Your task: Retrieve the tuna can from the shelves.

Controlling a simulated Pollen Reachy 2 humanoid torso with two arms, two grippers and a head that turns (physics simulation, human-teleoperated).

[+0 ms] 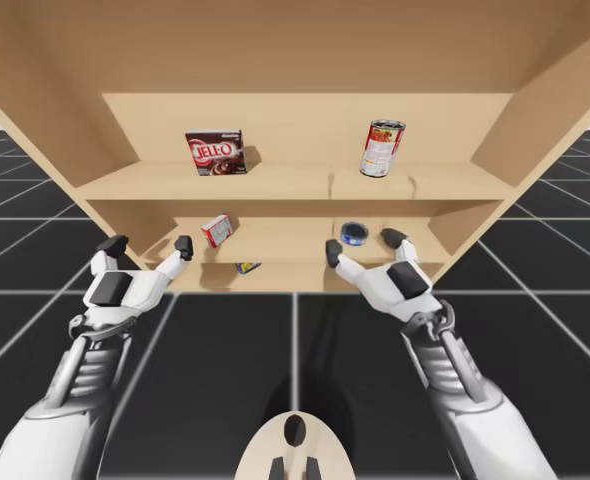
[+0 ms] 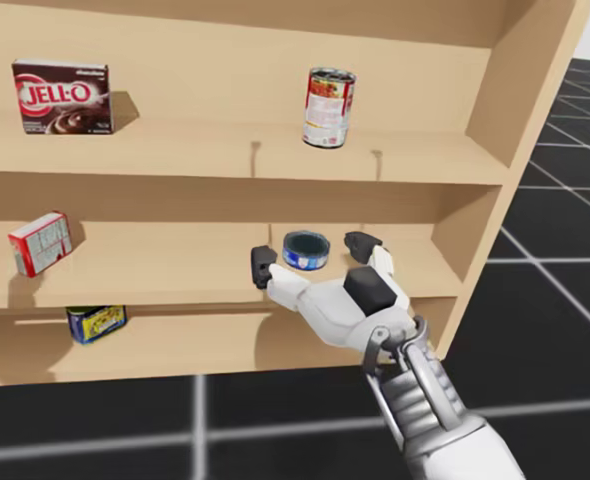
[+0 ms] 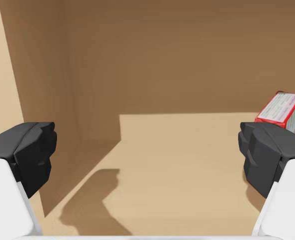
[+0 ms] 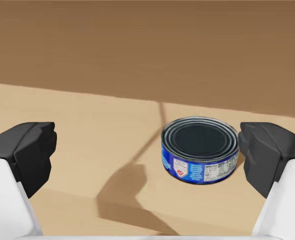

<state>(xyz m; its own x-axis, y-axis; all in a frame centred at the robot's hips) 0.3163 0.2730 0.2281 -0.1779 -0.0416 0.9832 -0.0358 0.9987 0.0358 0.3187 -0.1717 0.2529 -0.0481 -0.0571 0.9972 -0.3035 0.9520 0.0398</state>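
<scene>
The tuna can (image 1: 354, 233) (image 2: 306, 250) (image 4: 200, 150) is short and blue with a dark lid, and it stands upright on the middle shelf (image 2: 175, 275). My right gripper (image 1: 363, 246) (image 2: 312, 255) (image 4: 147, 155) is open at the shelf's front edge. The can lies just ahead of it, nearer one finger, and touches neither. My left gripper (image 1: 148, 246) (image 3: 147, 155) is open at the left end of the same shelf, with nothing between its fingers.
A small red-and-white box (image 1: 216, 230) (image 2: 40, 243) (image 3: 280, 110) leans on the middle shelf beside my left gripper. On the top shelf stand a brown box (image 1: 215, 154) (image 2: 61, 97) and a tall red can (image 1: 382, 148) (image 2: 329, 107). A blue-and-yellow can (image 1: 247, 267) (image 2: 96, 322) sits on the lowest shelf.
</scene>
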